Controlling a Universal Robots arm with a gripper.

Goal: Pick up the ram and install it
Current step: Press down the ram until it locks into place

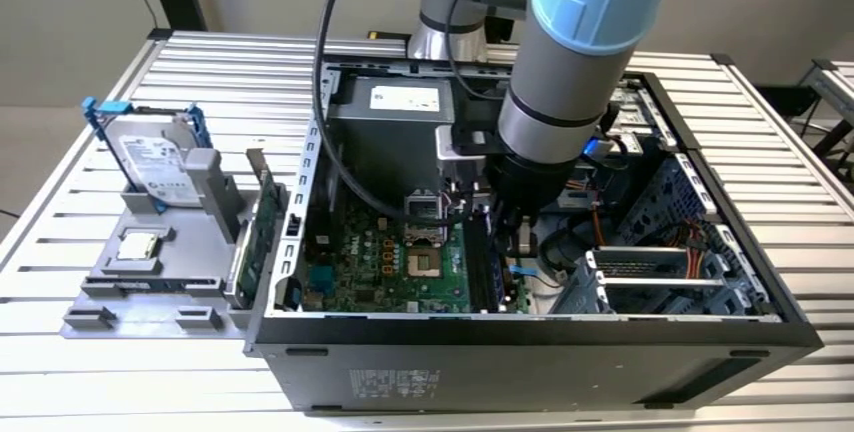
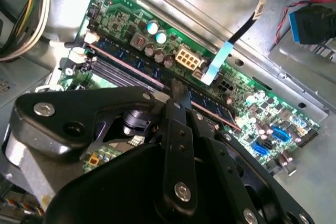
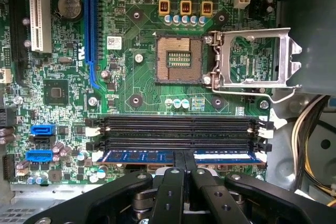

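Gripping the ram (image 3: pixel 178 156) edge-on at lower centre, the hand (image 3: pixel 184 167) had set it into a motherboard (image 3: pixel 131 72) slot; full seating looked unconfirmed.

From my station I see the arm (image 1: pixel 567 82) reaching straight down into the open computer case (image 1: pixel 534 337), its lower end just over the green motherboard (image 1: pixel 387 257), towards the exterior view's right edge of the board. On the exterior view's left, a grey holder (image 1: pixel 160 282) on the slatted table (image 1: pixel 80 392) carries a silver hard drive (image 1: pixel 150 160) in a blue frame and an upright green circuit card (image 1: pixel 263 217).
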